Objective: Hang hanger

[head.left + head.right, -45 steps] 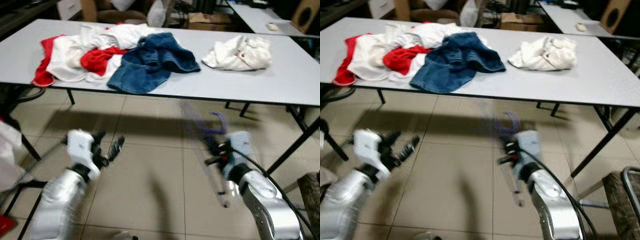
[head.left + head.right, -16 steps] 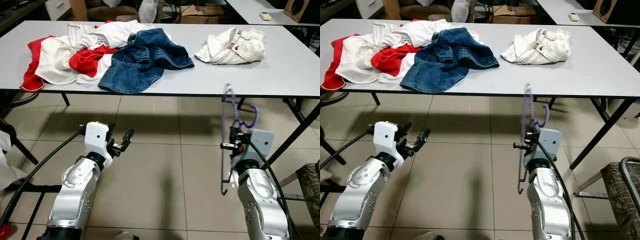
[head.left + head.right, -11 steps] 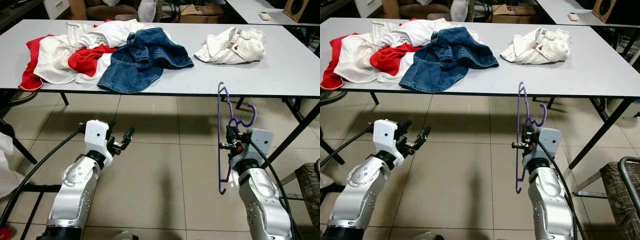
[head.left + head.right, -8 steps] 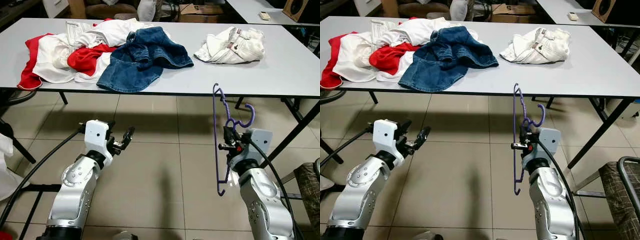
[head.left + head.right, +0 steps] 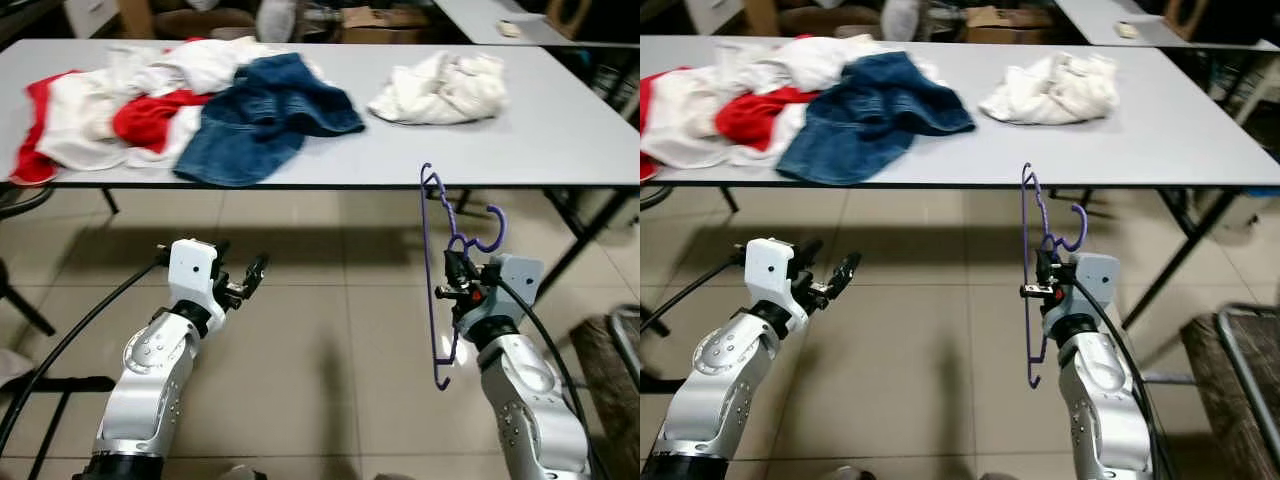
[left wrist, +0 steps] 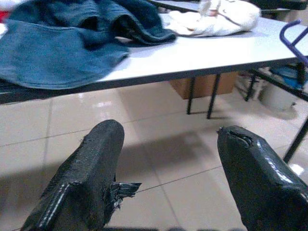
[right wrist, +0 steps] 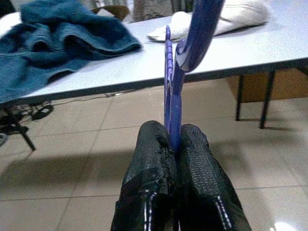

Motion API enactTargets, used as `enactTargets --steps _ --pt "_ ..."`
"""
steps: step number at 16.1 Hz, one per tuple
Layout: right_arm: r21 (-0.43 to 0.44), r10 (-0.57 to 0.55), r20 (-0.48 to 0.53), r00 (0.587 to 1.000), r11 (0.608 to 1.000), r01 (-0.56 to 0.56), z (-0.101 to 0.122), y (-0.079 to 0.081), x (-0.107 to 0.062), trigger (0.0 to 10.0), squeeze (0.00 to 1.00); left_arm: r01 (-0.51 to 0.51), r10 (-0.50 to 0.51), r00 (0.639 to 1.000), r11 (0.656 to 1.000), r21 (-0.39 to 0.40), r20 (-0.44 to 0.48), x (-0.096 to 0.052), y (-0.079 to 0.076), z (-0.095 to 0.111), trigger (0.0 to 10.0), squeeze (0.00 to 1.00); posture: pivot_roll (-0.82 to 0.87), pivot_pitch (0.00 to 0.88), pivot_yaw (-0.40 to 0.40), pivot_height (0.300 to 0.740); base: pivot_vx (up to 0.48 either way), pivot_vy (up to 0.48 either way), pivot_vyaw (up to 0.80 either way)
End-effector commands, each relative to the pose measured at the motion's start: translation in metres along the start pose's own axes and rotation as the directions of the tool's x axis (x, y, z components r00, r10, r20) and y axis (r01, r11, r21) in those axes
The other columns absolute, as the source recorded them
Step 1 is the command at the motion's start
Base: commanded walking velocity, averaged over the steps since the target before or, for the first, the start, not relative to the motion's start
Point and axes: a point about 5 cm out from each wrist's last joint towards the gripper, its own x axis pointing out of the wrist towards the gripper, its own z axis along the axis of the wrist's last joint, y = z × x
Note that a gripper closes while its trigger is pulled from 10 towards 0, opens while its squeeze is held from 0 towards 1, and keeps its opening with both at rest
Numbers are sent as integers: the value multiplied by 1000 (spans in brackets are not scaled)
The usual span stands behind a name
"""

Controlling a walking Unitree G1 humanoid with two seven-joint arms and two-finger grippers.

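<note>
A thin purple hanger (image 5: 436,262) stands upright in front of the grey table's front edge, its hook (image 5: 489,232) curling toward the right. My right gripper (image 5: 452,281) is shut on the hanger, low over the tiled floor; in the right wrist view both fingers (image 7: 192,159) pinch the blue-purple hanger (image 7: 174,82). My left gripper (image 5: 248,279) hovers over the floor to the left, open with nothing between its fingers (image 6: 91,163).
A long grey table (image 5: 560,150) spans the view ahead, carrying a blue denim garment (image 5: 260,115), a red and white pile (image 5: 110,115) and a white bundle (image 5: 440,88). Table legs (image 5: 585,235) slant down at right. A dark stool (image 5: 1230,370) sits at far right.
The camera has shifted, so the table and clothes sit further left. The hanger stays clamped in my right gripper, slightly more upright. The left gripper is unchanged.
</note>
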Motion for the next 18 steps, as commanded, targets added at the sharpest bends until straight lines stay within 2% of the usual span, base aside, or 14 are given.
enactTargets --steps 1,10,12,14,18 --pt "13 3 17 1000 1000 -3 5 0 0 10000 0 -3 3 1000 1000 5 -2 -1 1 2 10000 0 -95 57 -6 740 0 -304 0" --pt "0 19 18 1000 1000 -19 5 4 4 10000 0 4 -4 1000 1000 7 9 0 2 3 10000 0 -86 48 -11 740 0 -306 0" --pt "-7 28 13 1000 1000 -28 5 4 4 10000 0 41 -41 999 999 -16 0 0 -6 3 10000 0 -84 48 -16 740 0 0 0" --pt "2 44 16 999 999 -44 6 6 5 10000 0 25 -25 1000 999 -39 14 0 -5 5 10000 0 -78 56 -25 740 0 0 0" --pt "9 67 6 998 998 -67 5 9 6 10000 0 -1 1 1000 999 -32 22 -8 2 8 10000 0 -53 70 -47 740 0 0 0"
